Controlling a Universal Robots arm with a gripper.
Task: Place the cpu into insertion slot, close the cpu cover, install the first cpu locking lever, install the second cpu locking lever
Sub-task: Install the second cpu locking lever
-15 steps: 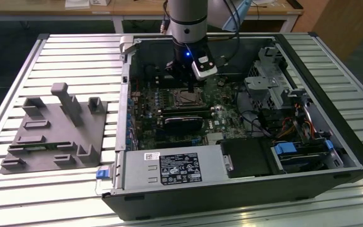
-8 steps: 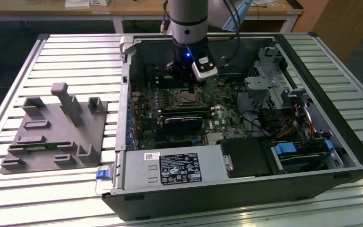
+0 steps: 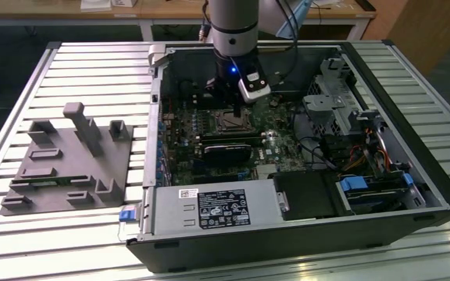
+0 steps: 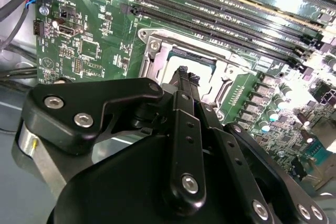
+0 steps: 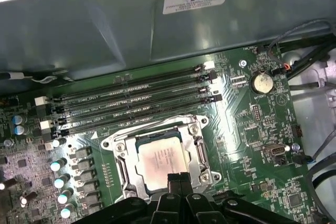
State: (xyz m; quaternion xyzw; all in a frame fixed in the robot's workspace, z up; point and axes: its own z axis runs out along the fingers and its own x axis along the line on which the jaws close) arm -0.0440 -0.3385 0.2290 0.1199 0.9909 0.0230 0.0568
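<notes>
Black fingers [image 5: 179,182] of your gripper [image 4: 185,74] are pressing together with no gap between them and holding nothing, tips hanging just above the near edge of the insertion slot [image 5: 122,169] in both wide-angle wrist views. You are looking at the cpu [image 5: 161,161] sitting flat in that socket, its pale metal top facing up. The cpu cover [image 5: 195,141] is lying down around the chip as a silvery frame, and the chip is showing through its square window. Whether the locking levers are latched, you cannot tell from these views.

Beyond the socket, four long black memory slots [image 5: 131,100] are running side by side across the green motherboard [image 5: 247,145], and a round coin battery [image 5: 261,82] is sitting near its far corner. A row of small cylindrical capacitors [image 5: 60,182] is standing beside the socket.

In the exterior view your arm [image 3: 234,26] is reaching straight down into the open computer case [image 3: 432,193], which is lying on a slatted metal table [image 3: 92,58]. A grey moulded fixture [image 3: 65,164] is resting on the table at the exterior view's left, close beside the case.
</notes>
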